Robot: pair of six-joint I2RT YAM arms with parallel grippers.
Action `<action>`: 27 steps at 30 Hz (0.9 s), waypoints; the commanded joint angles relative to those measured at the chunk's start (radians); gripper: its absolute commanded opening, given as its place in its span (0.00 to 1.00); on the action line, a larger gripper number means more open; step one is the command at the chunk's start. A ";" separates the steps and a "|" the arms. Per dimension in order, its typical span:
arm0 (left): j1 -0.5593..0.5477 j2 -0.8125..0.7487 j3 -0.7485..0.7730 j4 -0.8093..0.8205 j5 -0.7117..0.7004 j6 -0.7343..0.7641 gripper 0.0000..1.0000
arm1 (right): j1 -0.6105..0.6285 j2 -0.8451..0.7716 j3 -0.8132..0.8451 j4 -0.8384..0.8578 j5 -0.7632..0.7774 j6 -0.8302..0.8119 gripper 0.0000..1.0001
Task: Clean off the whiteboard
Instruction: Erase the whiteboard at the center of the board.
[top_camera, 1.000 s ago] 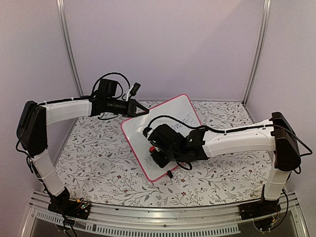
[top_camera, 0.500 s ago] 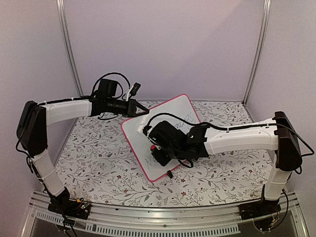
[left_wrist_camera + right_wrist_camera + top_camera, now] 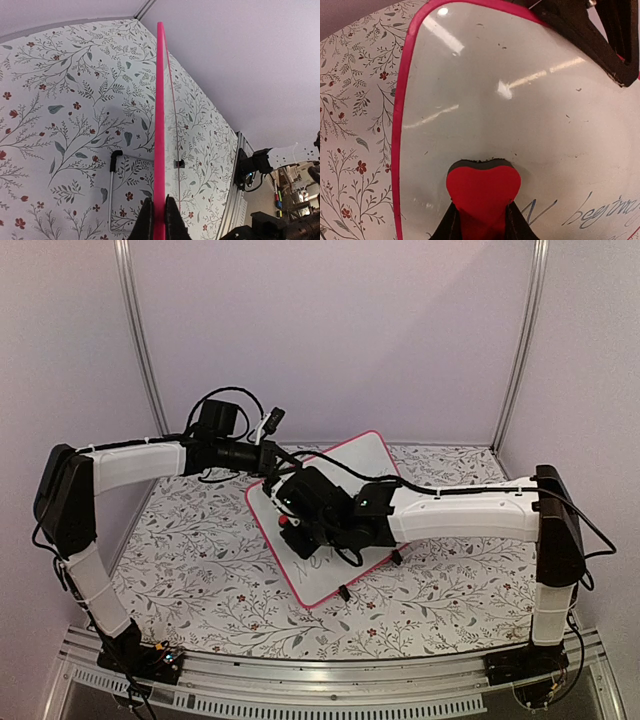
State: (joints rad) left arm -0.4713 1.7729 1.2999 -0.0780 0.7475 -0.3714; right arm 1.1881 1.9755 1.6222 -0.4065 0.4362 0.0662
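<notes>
Red heart-shaped eraser [image 3: 482, 186], pinched in the right jaws, has moved from mid-board slightly toward the far-left corner of the whiteboard [image 3: 318, 578], which sits mid-way across the table [image 3: 190, 540]. Left jaws stay pressed shut on its pink rim; blue handwriting [image 3: 600, 207] remains nearby, so erasing is unfinished.

One whiteboard [image 3: 325, 580], one heart-shaped red eraser [image 3: 482, 187], two robot arms [image 3: 130, 465] [image 3: 460, 512]

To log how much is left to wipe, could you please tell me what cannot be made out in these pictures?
- Right wrist view: the handwriting on the whiteboard is cut off by the frame edges.
- Top view: the right arm covers most of it.
- Left wrist view: the whiteboard is edge-on in the left hand, so its face is hidden.
</notes>
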 commanded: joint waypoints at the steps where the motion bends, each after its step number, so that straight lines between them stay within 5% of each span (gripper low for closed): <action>1: -0.002 -0.001 -0.001 0.003 -0.042 0.023 0.00 | -0.006 0.041 -0.026 -0.036 0.031 0.006 0.00; 27: -0.002 -0.009 -0.004 0.003 -0.041 0.022 0.00 | -0.007 -0.047 -0.266 -0.092 0.032 0.102 0.00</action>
State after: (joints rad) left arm -0.4690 1.7741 1.2995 -0.0788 0.7464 -0.3679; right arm 1.1980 1.9102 1.4151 -0.3992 0.4839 0.1436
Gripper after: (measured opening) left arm 0.038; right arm 0.229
